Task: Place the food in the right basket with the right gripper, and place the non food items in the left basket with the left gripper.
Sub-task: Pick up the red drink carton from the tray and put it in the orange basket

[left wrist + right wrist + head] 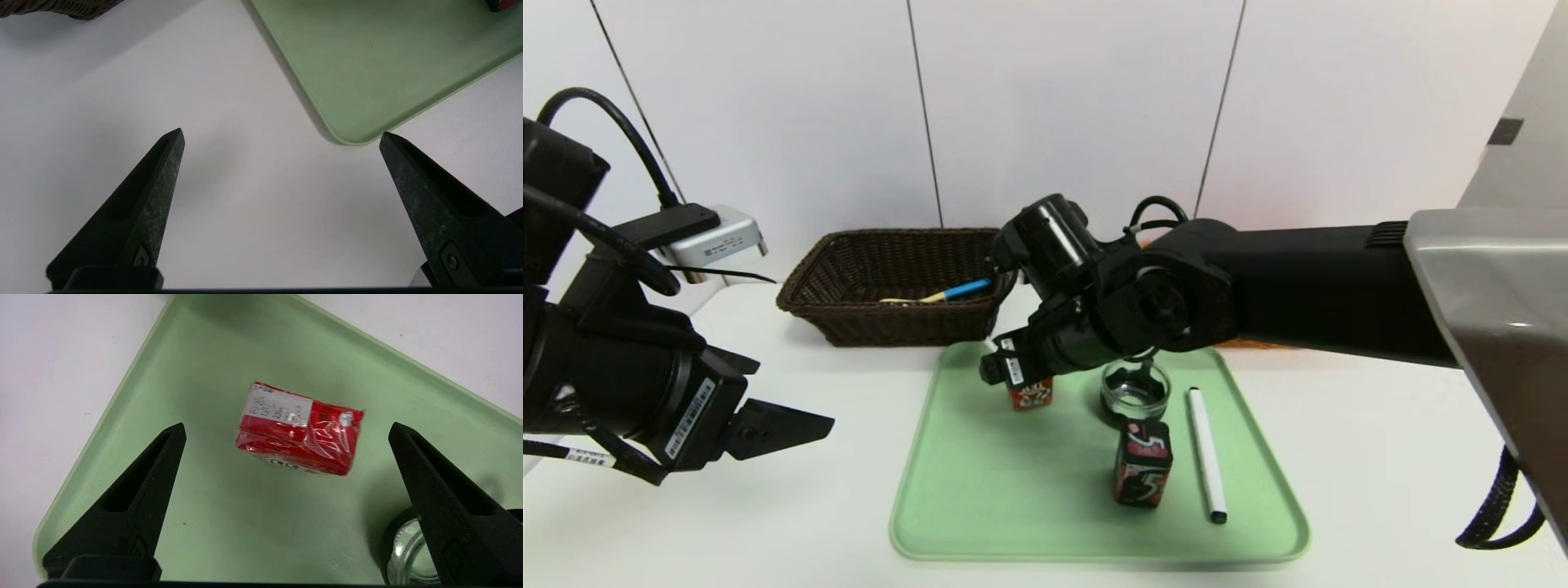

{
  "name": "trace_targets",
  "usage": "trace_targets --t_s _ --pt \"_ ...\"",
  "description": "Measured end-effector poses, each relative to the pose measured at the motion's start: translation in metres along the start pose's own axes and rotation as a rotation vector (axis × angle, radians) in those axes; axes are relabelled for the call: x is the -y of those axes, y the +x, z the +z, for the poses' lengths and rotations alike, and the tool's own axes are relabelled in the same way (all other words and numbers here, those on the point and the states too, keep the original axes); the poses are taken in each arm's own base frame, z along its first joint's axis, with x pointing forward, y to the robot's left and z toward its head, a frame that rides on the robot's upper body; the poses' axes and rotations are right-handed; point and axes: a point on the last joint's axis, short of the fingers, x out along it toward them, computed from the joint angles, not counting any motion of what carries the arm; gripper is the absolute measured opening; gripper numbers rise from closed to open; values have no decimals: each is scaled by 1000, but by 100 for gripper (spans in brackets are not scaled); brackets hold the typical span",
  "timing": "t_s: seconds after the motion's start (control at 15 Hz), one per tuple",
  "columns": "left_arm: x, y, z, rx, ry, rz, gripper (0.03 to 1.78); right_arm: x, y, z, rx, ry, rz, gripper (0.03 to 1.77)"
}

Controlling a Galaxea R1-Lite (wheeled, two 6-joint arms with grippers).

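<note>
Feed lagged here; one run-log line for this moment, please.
right gripper: open over red snack pack on green tray | left gripper: open, off-tray | held: nothing

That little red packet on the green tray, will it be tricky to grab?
The red packet wears shiny, crinkled film, so it may slip a little between the fingers. Its boxy shape suggests it stays firm rather than floppy. Being small, it is probably light and might slide on the smooth tray if nudged.
</note>
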Motion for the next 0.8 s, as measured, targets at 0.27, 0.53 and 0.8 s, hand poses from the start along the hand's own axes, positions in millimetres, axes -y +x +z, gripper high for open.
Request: trace_targets --t_s 0.27,0.53,0.8 --pt "0 0 -1 -3 0 0 169 -1 6 -3 -14 -4 -2 171" --pt "0 1 -1 -5 0 -1 169 -2 9 -5 -21 -5 -1 134" --pt "0 0 -1 3 2 -1 169 -3 14 -7 -28 -7 -1 84"
